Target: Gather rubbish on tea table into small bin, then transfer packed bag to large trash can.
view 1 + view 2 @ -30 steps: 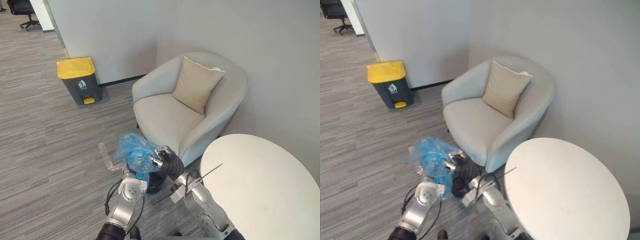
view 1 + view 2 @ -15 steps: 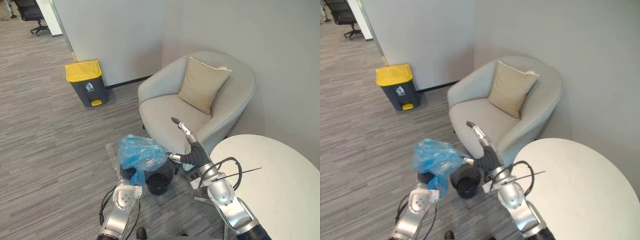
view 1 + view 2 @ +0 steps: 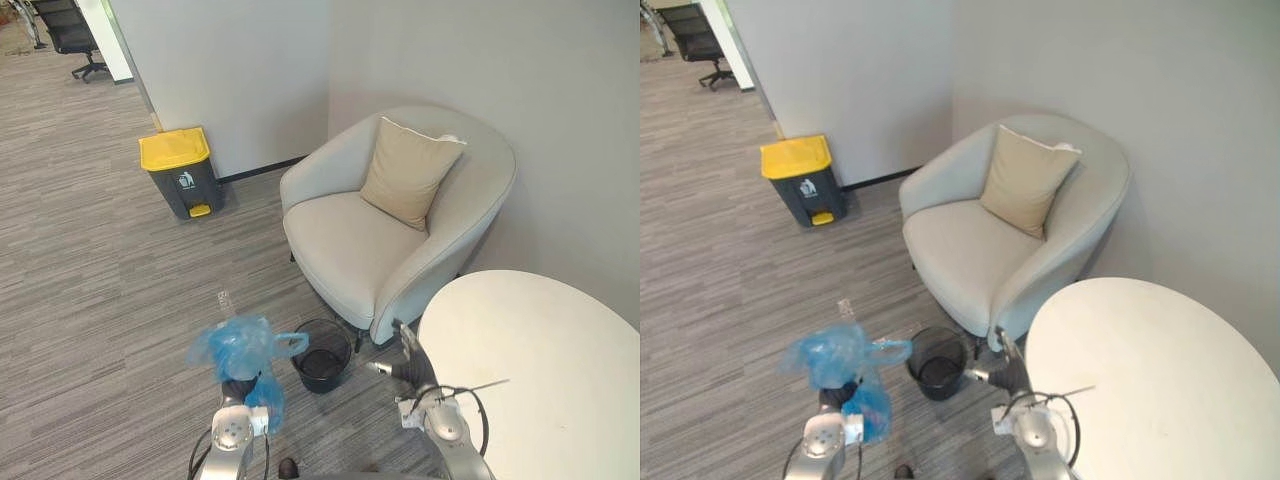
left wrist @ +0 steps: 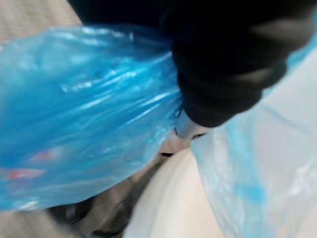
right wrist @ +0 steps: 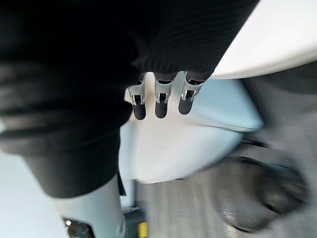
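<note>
A packed blue plastic bag (image 3: 238,347) hangs above the floor, left of the small black bin (image 3: 322,356), and my left hand (image 3: 239,386) is shut on its gathered neck. In the left wrist view the blue plastic bag (image 4: 84,124) bulges past my curled fingers (image 4: 190,130). The bin stands on the floor with no bag in it, in front of the armchair. My right hand (image 3: 398,366) is open beside the round white tea table (image 3: 540,370), just right of the bin, with nothing in it; its fingers (image 5: 157,101) stand straight. The large grey trash can with a yellow lid (image 3: 182,172) stands by the far wall.
A pale armchair (image 3: 350,240) with a beige cushion (image 3: 408,172) sits in the corner behind the bin. Grey carpet (image 3: 110,280) runs open between me and the trash can. An office chair (image 3: 72,22) stands far off at the back left.
The blue bag has come up out of the small bin and moved left with my left hand. My right hand let go, straightened its fingers and drew back toward the table. The camera shifted too.
</note>
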